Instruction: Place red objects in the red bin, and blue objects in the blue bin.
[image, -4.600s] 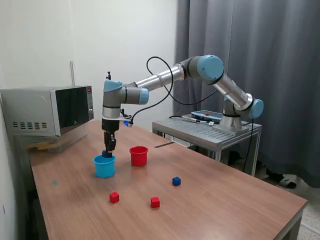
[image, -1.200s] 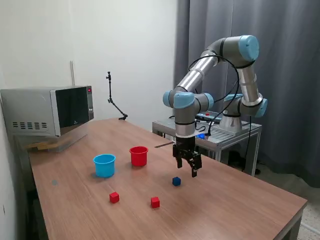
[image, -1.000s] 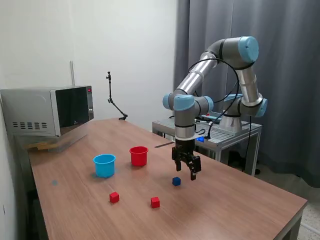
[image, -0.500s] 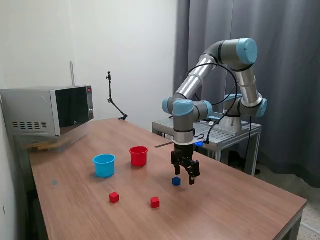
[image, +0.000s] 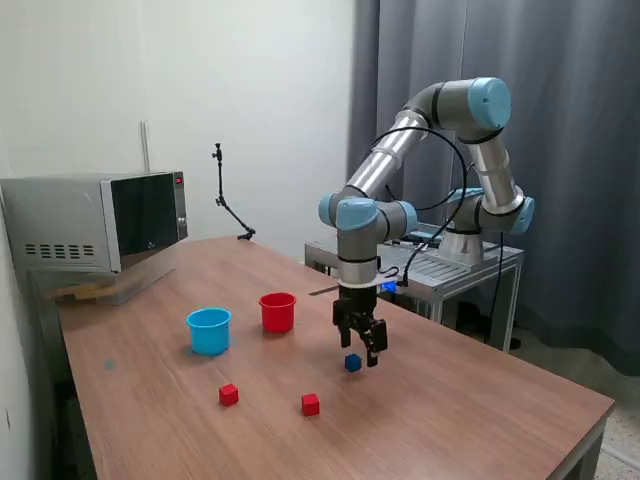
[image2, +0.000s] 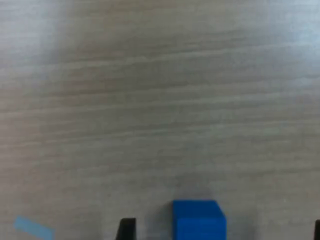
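Note:
My gripper (image: 362, 348) is open and empty, fingers pointing down, just above one dark blue cube (image: 352, 363) on the wooden table. In the wrist view that cube (image2: 198, 220) sits at the picture's edge, between one dark fingertip (image2: 126, 231) and the other at the far edge. Two red cubes (image: 229, 395) (image: 310, 404) lie nearer the table's front. The red bin (image: 277, 312) and the light blue bin (image: 208, 331) stand upright side by side to the exterior view's left of the gripper. A second blue cube is not visible.
A microwave (image: 95, 230) sits at the table's back on the exterior view's left. A thin black stand (image: 226, 207) rises at the back edge. A metal cart (image: 420, 262) carrying the arm's base stands behind the table, in front of grey curtains.
The arm left the blue bin and came over to the blue cube. In the last second the gripper has drifted toward the exterior view's left and lowered, staying open.

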